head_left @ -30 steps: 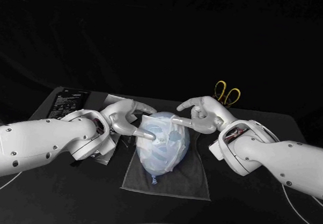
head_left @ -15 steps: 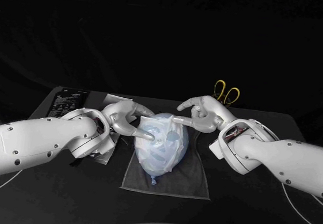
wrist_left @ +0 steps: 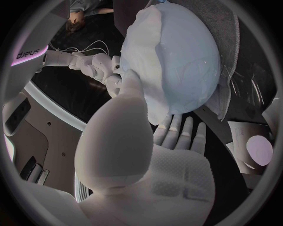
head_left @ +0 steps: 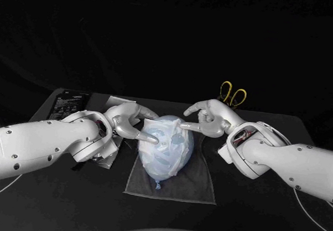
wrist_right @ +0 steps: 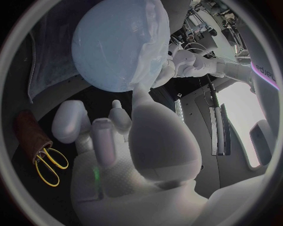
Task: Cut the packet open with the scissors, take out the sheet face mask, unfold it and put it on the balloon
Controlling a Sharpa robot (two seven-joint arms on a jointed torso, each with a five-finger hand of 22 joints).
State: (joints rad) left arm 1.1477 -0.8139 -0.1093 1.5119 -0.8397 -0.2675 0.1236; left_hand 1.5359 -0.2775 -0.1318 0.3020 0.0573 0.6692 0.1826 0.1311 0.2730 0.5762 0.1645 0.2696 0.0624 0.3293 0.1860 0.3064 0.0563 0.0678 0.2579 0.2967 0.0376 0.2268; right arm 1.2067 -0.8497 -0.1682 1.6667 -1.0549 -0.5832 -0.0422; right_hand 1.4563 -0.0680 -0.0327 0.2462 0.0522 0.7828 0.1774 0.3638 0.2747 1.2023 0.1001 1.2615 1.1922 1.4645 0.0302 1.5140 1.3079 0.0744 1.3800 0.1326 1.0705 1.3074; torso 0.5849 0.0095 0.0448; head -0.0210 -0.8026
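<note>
A pale blue balloon (head_left: pixel 163 154) lies on a dark grey cloth (head_left: pixel 183 185) at the table's middle. The white sheet mask (head_left: pixel 163 129) is draped over most of its upper face, wrinkled along the edges. From the left, my left hand (head_left: pixel 130 123) touches the mask with one fingertip, its other fingers spread. My right hand (head_left: pixel 207 118) reaches in from the right, and one of its fingertips rests on the mask's top. In the left wrist view the left hand (wrist_left: pixel 138 155) lays its thumb against the mask (wrist_left: pixel 143 44) on the balloon (wrist_left: pixel 186 56). The right wrist view has the right hand (wrist_right: pixel 129 141) with its thumb at the mask (wrist_right: pixel 154 54).
Yellow-handled scissors (head_left: pixel 234 95) lie at the table's far edge behind my right hand, and the right wrist view has the scissors (wrist_right: pixel 49 163) too. A black packet (head_left: pixel 70 103) lies at the far left. A silvery opened packet (head_left: pixel 107 158) sits under my left forearm.
Both hands stay at the balloon. Their fingertips have shifted only slightly on the mask.
</note>
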